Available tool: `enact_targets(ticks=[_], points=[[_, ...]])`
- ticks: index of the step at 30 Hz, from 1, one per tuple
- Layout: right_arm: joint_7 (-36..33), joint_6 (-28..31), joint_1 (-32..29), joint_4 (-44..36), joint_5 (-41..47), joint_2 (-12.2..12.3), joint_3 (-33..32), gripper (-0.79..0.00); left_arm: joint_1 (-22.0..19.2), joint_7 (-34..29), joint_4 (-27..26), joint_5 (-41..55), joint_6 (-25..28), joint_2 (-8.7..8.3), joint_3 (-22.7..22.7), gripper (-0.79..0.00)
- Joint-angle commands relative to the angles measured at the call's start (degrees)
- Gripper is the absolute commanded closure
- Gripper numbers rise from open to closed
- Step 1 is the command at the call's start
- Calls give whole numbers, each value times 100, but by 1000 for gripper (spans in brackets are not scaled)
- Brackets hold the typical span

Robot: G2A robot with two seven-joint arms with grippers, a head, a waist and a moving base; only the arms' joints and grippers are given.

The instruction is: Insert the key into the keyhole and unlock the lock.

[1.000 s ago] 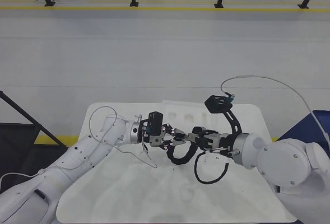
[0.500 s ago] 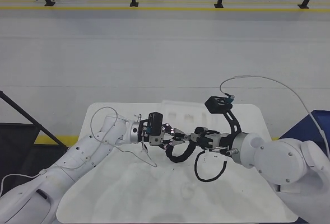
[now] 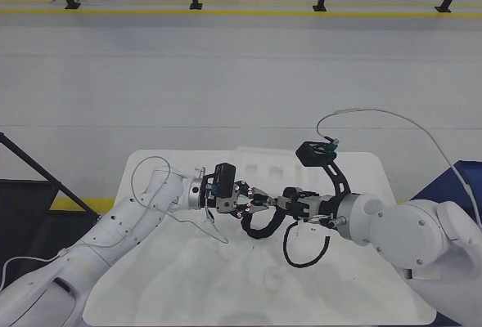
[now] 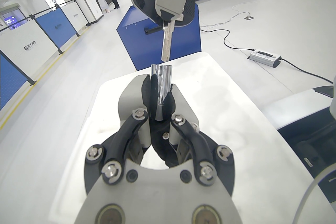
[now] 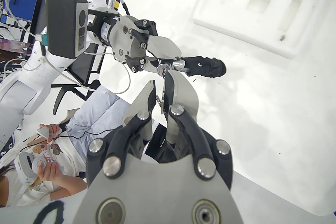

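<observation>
My left gripper (image 4: 158,88) is shut on the lock, pinching its silver cylinder (image 4: 161,86), which stands out past the fingertips. The lock's black cable (image 3: 261,230) loops down from it to the table. The right gripper (image 4: 169,16) is shut on the head of the silver key (image 4: 166,41). The blade points straight at the cylinder's end, and its tip is at the rim. I cannot tell if it has entered. In the right wrist view, the right gripper (image 5: 158,95) sits just in front of the keyhole face (image 5: 163,69). Both grippers meet above the table's middle (image 3: 253,204).
A white foam tray (image 3: 273,167) with rectangular recesses lies at the back of the white table (image 3: 208,286). A black cable loop (image 3: 306,255) hangs under the right wrist. A blue cabinet (image 4: 126,36) stands beyond the table's right edge.
The right arm has edged slightly towards the left gripper, bringing the key closer to the lock. The left arm has hardly moved.
</observation>
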State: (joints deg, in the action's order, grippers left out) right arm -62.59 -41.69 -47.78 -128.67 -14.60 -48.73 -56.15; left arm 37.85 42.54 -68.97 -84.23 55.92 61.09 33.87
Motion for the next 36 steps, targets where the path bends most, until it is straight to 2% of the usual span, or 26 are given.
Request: enact_targets(ticks=[1, 20, 36], points=[[15, -15, 47, 13, 58, 24, 43, 0, 8, 10, 5, -9, 41, 12, 9, 0], [177, -177, 398, 78, 345, 189, 401, 0, 23, 112, 117, -90, 208, 127, 33, 0], [261, -261, 620, 102, 456, 300, 634, 0, -3, 313, 199, -120, 208, 136, -21, 0]])
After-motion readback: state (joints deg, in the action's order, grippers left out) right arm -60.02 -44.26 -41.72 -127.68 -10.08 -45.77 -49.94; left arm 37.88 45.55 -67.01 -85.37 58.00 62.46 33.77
